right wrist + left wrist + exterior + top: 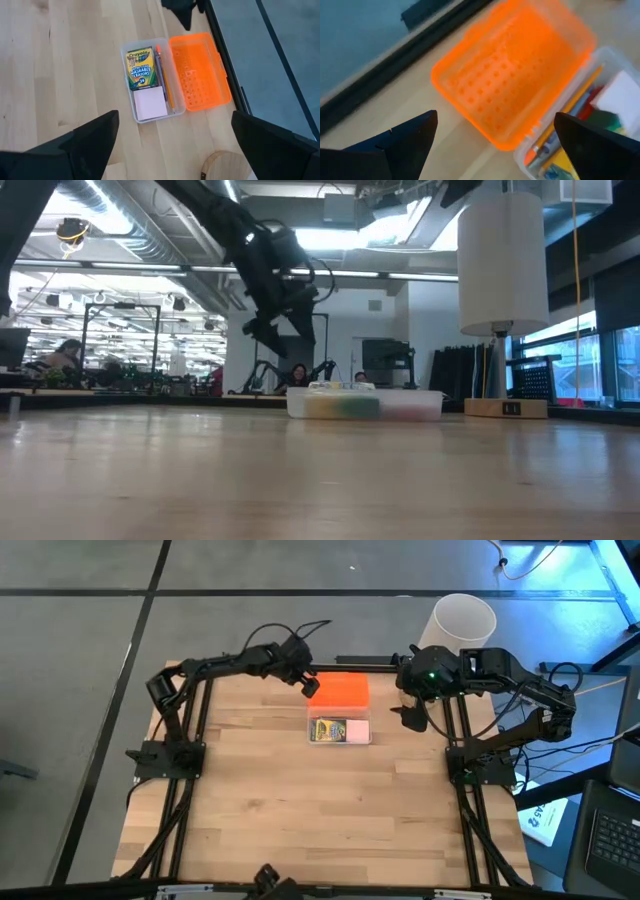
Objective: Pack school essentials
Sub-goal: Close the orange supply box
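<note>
The left end effector is hanging released over the light, stiff orange lid; its far edge is looking easiest to push shut. The right end effector is waiting released.

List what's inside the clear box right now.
In the clear box: crayon box, pink pad, orange pencils, a pen beside them. Anything beneath these is covered. The orange lid lies open alongside.

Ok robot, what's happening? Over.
Left claw open above orange lid. Right claw open, beside box. Crayons, pad, pencils inside. Nothing blocking.
</note>
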`<action>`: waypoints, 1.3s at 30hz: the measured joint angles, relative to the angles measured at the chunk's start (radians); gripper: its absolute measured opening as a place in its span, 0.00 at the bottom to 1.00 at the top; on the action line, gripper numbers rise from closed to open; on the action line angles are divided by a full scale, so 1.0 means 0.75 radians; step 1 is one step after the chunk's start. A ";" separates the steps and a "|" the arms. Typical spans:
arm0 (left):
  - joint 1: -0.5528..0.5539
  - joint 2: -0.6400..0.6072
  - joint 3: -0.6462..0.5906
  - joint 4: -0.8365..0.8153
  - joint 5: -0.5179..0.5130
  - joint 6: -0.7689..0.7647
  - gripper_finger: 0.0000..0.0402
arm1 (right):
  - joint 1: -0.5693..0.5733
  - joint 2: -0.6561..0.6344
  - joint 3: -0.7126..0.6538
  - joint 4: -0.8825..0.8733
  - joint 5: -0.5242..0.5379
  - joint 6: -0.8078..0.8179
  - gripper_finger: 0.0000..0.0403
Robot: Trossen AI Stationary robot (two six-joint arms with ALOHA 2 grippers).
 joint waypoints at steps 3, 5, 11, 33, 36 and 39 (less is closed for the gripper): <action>-0.013 0.039 -0.003 -0.041 -0.003 -0.050 0.98 | 0.000 0.000 0.000 0.001 0.000 0.000 0.96; -0.025 0.062 -0.003 -0.060 0.006 -0.058 0.98 | 0.000 0.000 0.000 0.001 0.000 0.000 0.96; -0.099 0.065 -0.003 -0.213 0.028 -0.038 0.98 | 0.000 0.000 0.000 0.011 0.000 0.000 0.96; -0.387 0.085 -0.031 -0.240 -0.280 -0.163 0.98 | 0.000 -0.001 0.000 0.016 0.000 0.000 0.96; -0.386 0.085 -0.057 -0.245 -0.304 -0.178 0.98 | 0.000 -0.001 0.000 0.053 0.000 0.006 0.96; -0.386 0.084 -0.100 -0.203 -0.305 -0.199 0.98 | -0.001 0.000 0.000 0.065 -0.080 -0.005 0.96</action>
